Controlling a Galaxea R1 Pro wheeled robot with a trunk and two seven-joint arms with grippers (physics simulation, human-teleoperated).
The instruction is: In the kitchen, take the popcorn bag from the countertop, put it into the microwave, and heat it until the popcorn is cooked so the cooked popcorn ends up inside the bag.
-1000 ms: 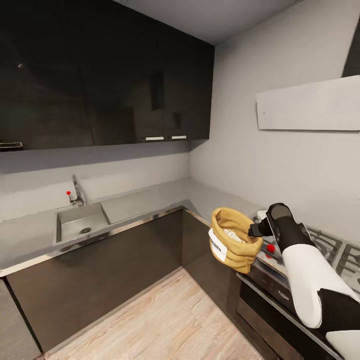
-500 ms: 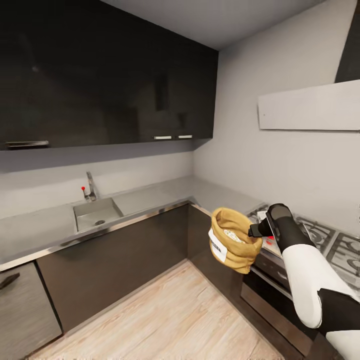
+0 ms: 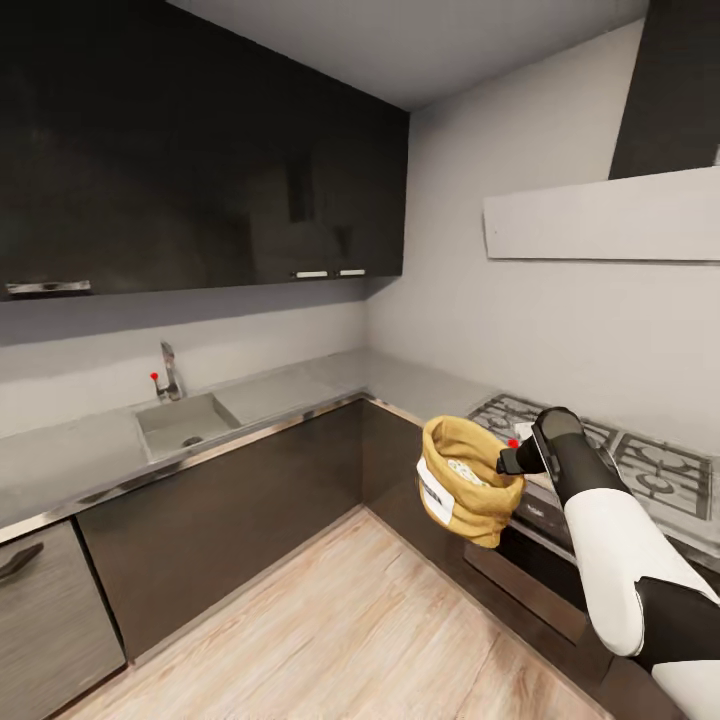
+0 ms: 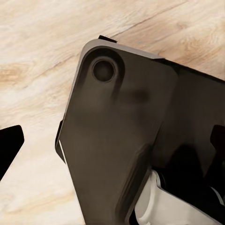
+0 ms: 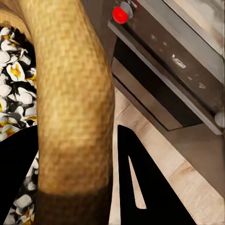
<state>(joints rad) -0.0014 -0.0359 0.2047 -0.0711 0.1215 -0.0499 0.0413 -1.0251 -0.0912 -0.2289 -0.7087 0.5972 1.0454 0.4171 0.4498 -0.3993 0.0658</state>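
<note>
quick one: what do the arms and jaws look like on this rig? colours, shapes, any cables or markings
In the head view the right arm has a glossy white tapered forearm shell, a black band behind it and a rounded dark grey wrist ending in the black right gripper. In the right wrist view its fingers are flat, black, pointed blades. The left wrist view shows a dark grey rounded housing with a round recess. No cables or markings visible.

Tan weave, black fingers

The popcorn bag (image 5: 75, 93) is tan-brown burlap weave between black fingers (image 5: 140, 183); popcorn (image 5: 14, 75) beside them is white-yellow; red knob (image 5: 120, 15) beyond.
</note>
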